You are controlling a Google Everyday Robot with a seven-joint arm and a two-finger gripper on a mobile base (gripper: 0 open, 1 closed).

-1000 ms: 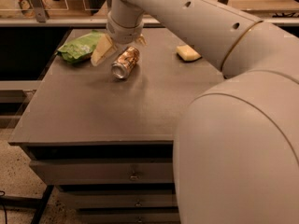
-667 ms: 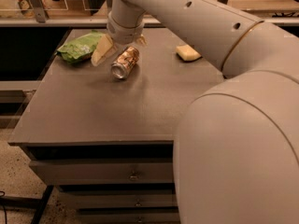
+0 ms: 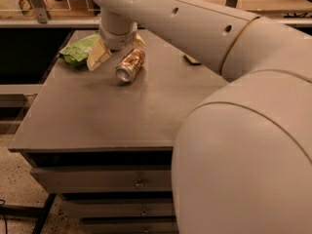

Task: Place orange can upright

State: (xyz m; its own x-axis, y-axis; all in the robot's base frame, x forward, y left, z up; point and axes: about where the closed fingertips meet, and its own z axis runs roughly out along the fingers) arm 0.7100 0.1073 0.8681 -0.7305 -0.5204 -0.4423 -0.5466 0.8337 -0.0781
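Your arm (image 3: 185, 18) fills the right and near side of the view and reaches across to the far left of the table (image 3: 97, 116). That table is a dark, flat top over a stack of drawers (image 3: 139, 182). At its far left edge lies a green snack bag (image 3: 77, 50), just beside the wrist.

The end effector (image 3: 117, 56) hangs low over the far left part of the table with its two pale fingers (image 3: 97, 58) spread apart and clamped on nothing. The orange can (image 3: 130, 66) lies on its side just near of them, silver top pointing near-left, its far end just in front of and below the right-hand finger.

Expect the can to be light, smooth and quick to roll, and its thin wall will probably dent under a hard squeeze. I'd take it across the middle of the body, with one finger on each curved side, and close gently.
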